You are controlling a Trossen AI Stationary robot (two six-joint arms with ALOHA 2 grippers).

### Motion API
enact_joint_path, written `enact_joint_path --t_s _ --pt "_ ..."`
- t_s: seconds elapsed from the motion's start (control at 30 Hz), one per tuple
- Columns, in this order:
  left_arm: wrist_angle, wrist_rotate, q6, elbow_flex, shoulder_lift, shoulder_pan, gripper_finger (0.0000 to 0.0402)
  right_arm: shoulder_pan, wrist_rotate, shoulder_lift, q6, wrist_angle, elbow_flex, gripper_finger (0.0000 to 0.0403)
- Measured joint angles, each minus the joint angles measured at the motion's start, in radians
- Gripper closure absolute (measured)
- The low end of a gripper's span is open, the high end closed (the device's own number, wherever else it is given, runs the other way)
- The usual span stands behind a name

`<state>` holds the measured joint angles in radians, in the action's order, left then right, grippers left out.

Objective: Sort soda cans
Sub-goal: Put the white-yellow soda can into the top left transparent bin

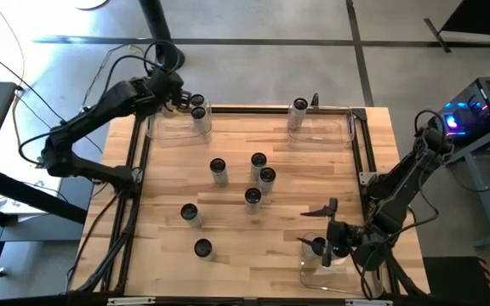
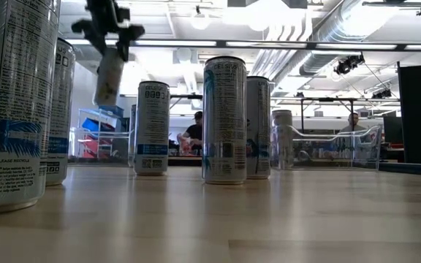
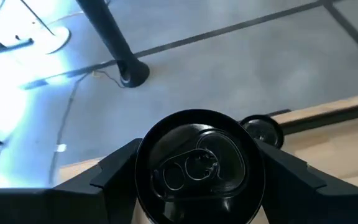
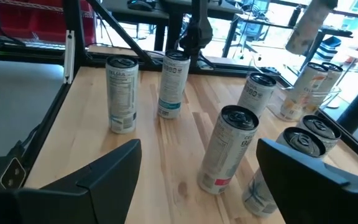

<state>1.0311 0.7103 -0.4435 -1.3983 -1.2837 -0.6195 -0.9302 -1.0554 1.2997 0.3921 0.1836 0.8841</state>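
My left gripper (image 1: 190,101) is at the far left, shut on a soda can (image 1: 197,100) that it holds in the air over the clear far-left bin (image 1: 170,129). The low view shows this can (image 2: 110,77) hanging tilted under the gripper (image 2: 108,31). Two other cans stand in that bin. Several more cans stand upright on the table's middle (image 1: 253,197), (image 1: 219,170). My right gripper (image 1: 326,245) waits open above the near-right bin (image 1: 340,274), with nothing between its fingers (image 4: 194,180). My left gripper pinches the can's upper side, just under the top rim (image 3: 143,163), between its two fingers, one on each side. The fingers (image 3: 114,171) slant down from the table's left. The can is lifted clear and hangs tilted below them.
A third clear bin (image 1: 328,129) at the far right holds one can (image 1: 298,111). A black frame (image 1: 360,144) runs around the table top. Loose cans (image 4: 232,149), (image 4: 122,93) stand between the two arms. Bare wood (image 1: 253,263) lies along the near edge.
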Motion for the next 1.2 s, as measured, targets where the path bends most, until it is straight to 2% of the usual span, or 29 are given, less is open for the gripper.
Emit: enact_joint_path --t_s 0.3,0.6,0.83,1.2 --pt "-0.328 -0.1 0.025 0.309 0.001 -0.149 0.0153 0.0 -0.002 0.015 0.011 -0.001 0.0 0.0089" --pt "-0.693 -0.227 0.089 0.555 0.001 -0.201 0.0153 0.003 -0.054 0.015 0.01 -0.007 0.0 0.0089" --pt "-0.854 -0.24 0.11 0.65 0.002 -0.207 0.0151 0.003 -0.078 0.015 0.011 -0.016 0.0 0.0089" --pt "-0.9 -0.265 0.135 0.666 0.002 -0.204 0.0119 0.033 -0.078 0.015 0.021 -0.03 0.0 0.0089"
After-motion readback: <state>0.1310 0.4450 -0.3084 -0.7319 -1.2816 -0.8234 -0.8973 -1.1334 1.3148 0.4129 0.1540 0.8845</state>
